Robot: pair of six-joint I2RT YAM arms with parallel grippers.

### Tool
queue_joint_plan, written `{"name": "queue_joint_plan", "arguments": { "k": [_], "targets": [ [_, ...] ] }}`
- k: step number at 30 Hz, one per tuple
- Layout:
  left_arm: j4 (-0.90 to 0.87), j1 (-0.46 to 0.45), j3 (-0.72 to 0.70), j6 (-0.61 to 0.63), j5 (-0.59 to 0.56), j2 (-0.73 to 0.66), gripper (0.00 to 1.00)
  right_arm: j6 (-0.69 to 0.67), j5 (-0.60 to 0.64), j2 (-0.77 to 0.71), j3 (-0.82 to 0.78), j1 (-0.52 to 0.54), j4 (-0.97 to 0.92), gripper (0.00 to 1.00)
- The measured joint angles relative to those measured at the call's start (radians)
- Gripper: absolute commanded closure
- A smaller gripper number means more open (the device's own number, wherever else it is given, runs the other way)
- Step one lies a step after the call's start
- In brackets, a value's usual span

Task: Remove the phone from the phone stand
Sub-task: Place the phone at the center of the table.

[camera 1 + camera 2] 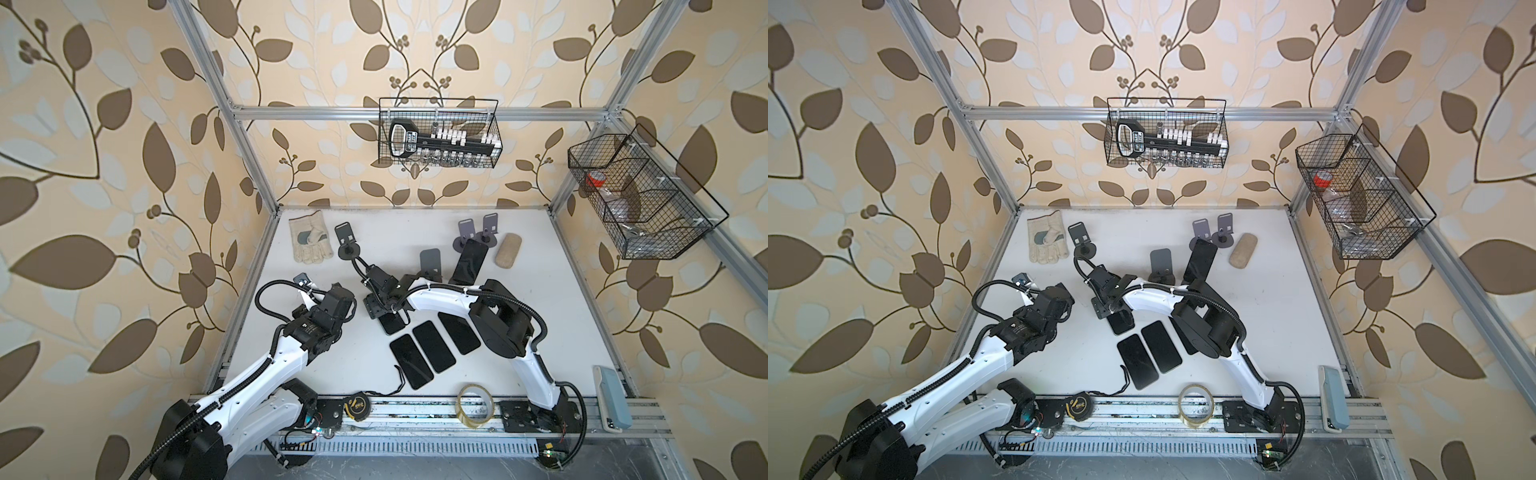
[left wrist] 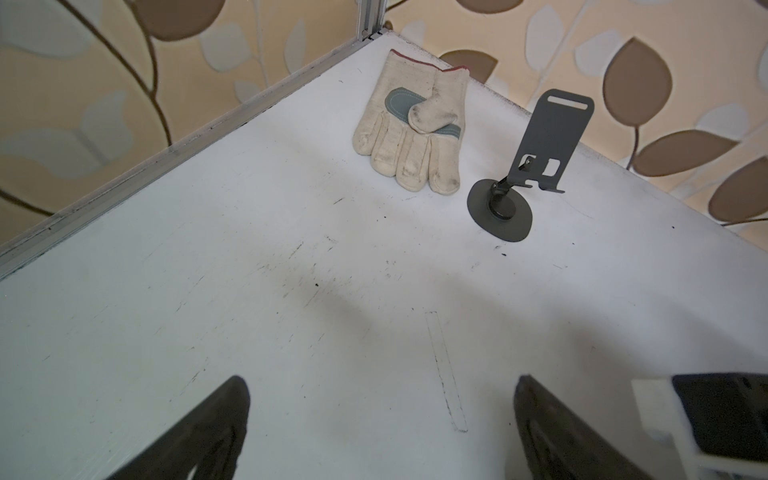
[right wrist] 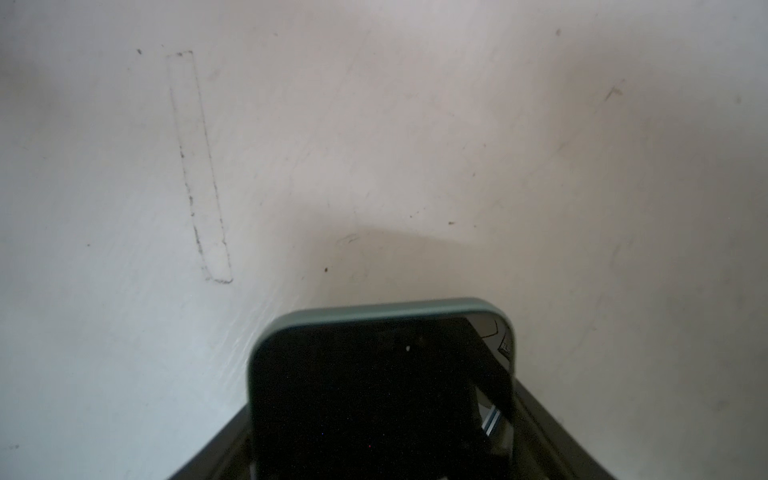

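Both top views show the left arm point(image 1: 266, 370) folded at the elbow, left of centre. The left wrist view shows the left gripper point(image 2: 382, 419) spread wide and empty. The right arm point(image 1: 440, 295) arcs across to centre, with the right gripper point(image 1: 385, 311) pointing down onto the phone point(image 1: 392, 326). The phone is off the empty phone stand point(image 1: 430, 262) and near it, in front. Only the right wrist view shows the phone's teal-edged end between the fingers point(image 3: 548, 453); whether they clamp it cannot be told.
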Motion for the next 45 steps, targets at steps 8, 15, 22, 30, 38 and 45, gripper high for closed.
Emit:
{"name": "queue_joint_plan", "arguments": {
  "k": [8, 15, 22, 30, 38, 45],
  "targets": [
    [0.0, 0.0, 0.0, 0.003, 0.0, 0.0, 0.01, 0.0, 0.01, 0.002, 0.0, 0.0, 0.004, 0.21],
    [0.0, 0.0, 0.0, 0.003, 0.0, 0.002, 0.01, 0.001, 0.01, 0.003, 0.0, 0.0, 0.01, 0.2],
    [0.0, 0.0, 0.0, 0.003, 0.003, 0.009, 0.01, 0.0, 0.01, 0.003, 0.0, 0.0, 0.01, 0.21],
    [0.0, 0.0, 0.0, 0.007, 0.005, 0.016, 0.01, 0.0, 0.011, 0.0, 0.001, 0.0, 0.006, 0.16],
    [0.017, 0.0, 0.0, 0.03, 0.024, 0.024, 0.01, 0.0, 0.014, -0.01, 0.016, -0.015, -0.046, 0.16],
    [0.039, 0.0, 0.0, 0.054, 0.038, 0.032, 0.01, -0.001, 0.018, -0.153, 0.015, -0.043, -0.042, 0.17]
  ]
}}
